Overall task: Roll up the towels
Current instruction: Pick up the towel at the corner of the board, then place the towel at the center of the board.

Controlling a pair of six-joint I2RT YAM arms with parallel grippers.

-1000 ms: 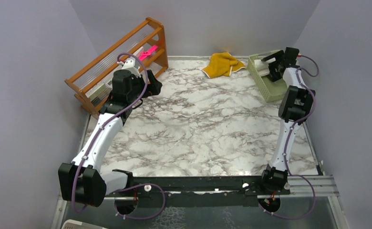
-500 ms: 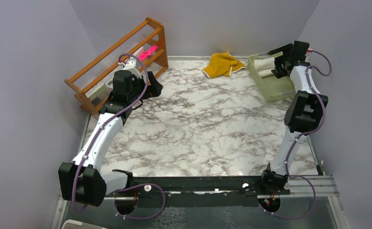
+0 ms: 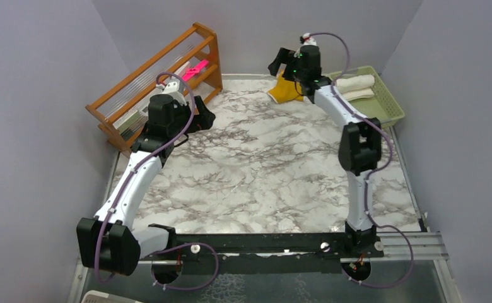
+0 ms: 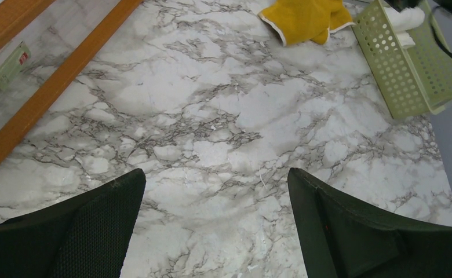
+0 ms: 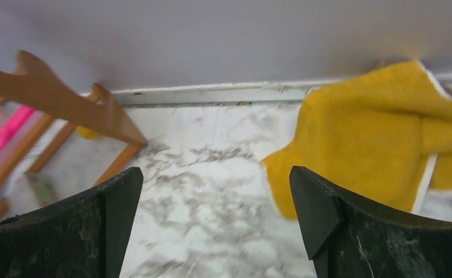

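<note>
The mustard-yellow towel [image 3: 289,92] lies crumpled at the back of the marble table, partly hidden by my right arm. It also shows in the left wrist view [image 4: 310,20] and the right wrist view [image 5: 374,133]. The cream-white towel [image 3: 356,84] lies rolled in the green basket [image 3: 382,107], also seen from the left wrist [image 4: 406,18]. My right gripper [image 3: 278,65] is open and empty, well above the yellow towel's left edge [image 5: 215,174]. My left gripper [image 3: 204,117] is open and empty over bare table at the left [image 4: 215,174].
A wooden rack [image 3: 161,76] stands at the back left with a pink object [image 3: 196,68] and a small box [image 4: 3,63] in it. The green basket [image 4: 409,69] sits at the back right by the wall. Walls close the table on three sides.
My right arm has swung left from over the green basket to the yellow towel, uncovering the rolled cream towel in the basket. The left arm has not moved.
</note>
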